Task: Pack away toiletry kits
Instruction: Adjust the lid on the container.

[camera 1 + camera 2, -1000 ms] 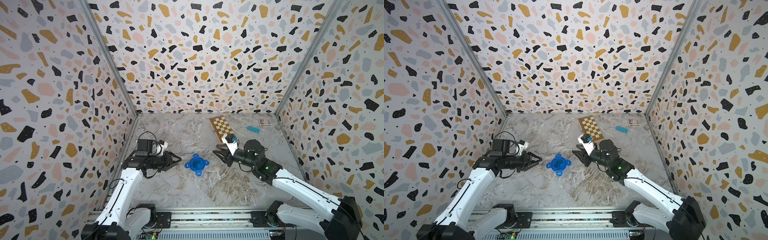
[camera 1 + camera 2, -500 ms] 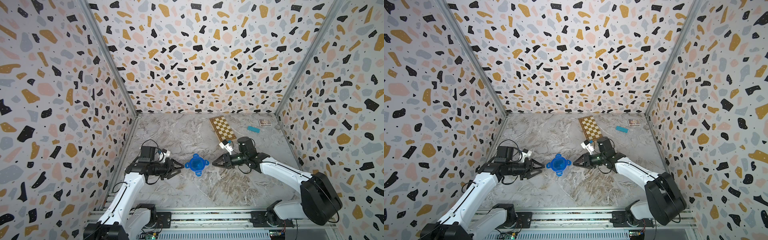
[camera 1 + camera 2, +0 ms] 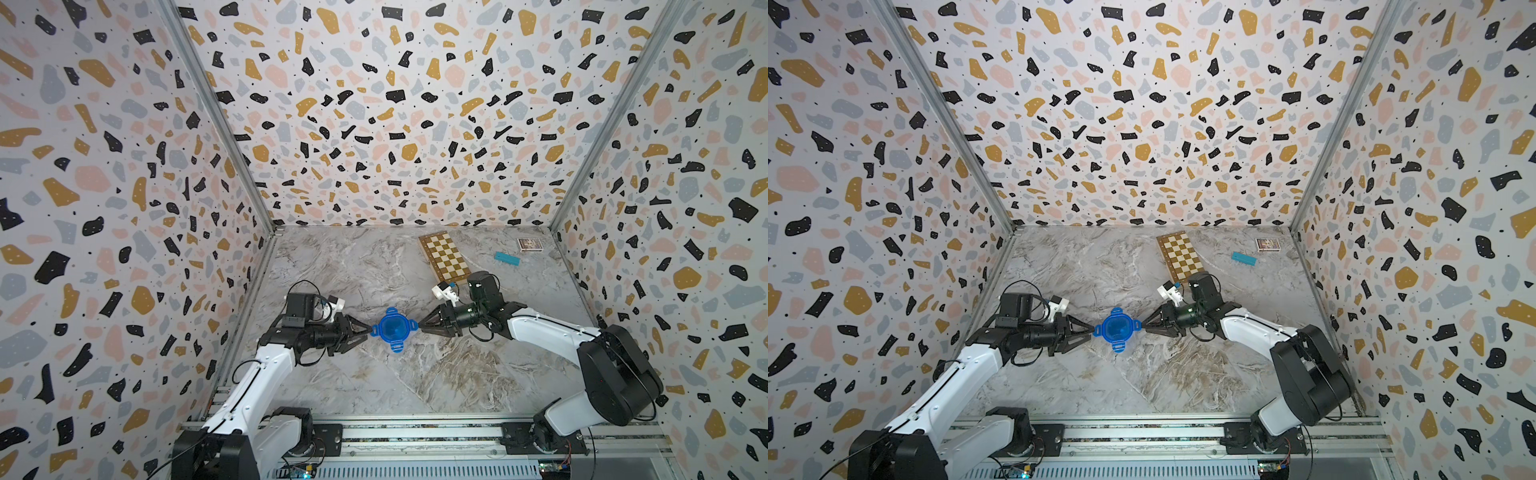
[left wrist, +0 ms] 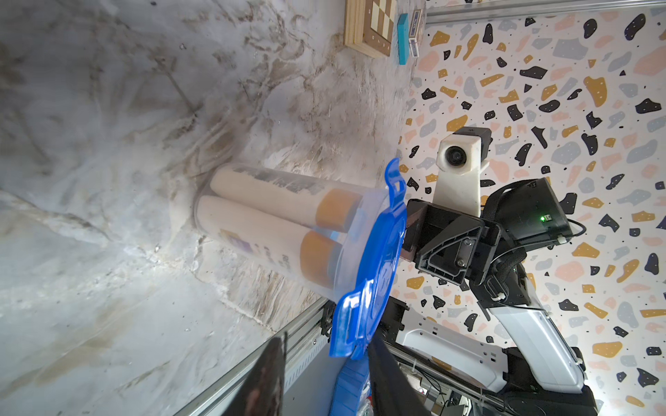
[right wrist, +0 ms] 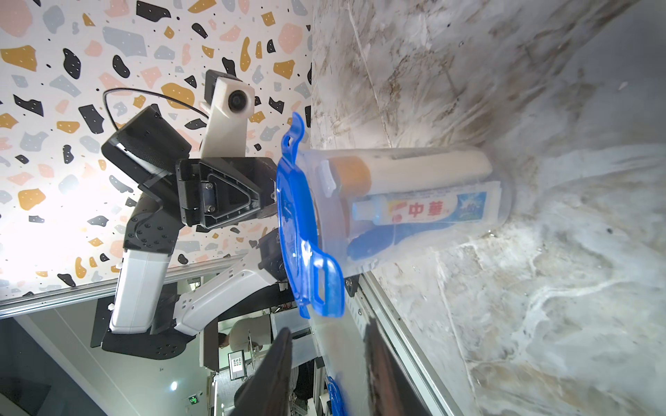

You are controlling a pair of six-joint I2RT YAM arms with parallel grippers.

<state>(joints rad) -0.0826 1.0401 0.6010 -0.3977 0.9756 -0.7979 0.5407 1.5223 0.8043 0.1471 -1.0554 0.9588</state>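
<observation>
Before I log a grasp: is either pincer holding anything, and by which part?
Nothing clamped, it seems: the left pincer and right pincer each straddle an opposite tab of the blue lid, jaws apart.

**Readable text: one mark only**

In my right wrist view I read two red characters, 中華, on the white tube [image 5: 420, 209]. My left wrist view shows dark print on one orange-capped bottle [image 4: 277, 183] and a purple patch with small print on the second bottle [image 4: 248, 246], both too blurred to read. The small box [image 3: 530, 244] by the back wall has a printed face, illegible. The green sign [image 5: 193, 399] beyond my rail is too small.
</observation>
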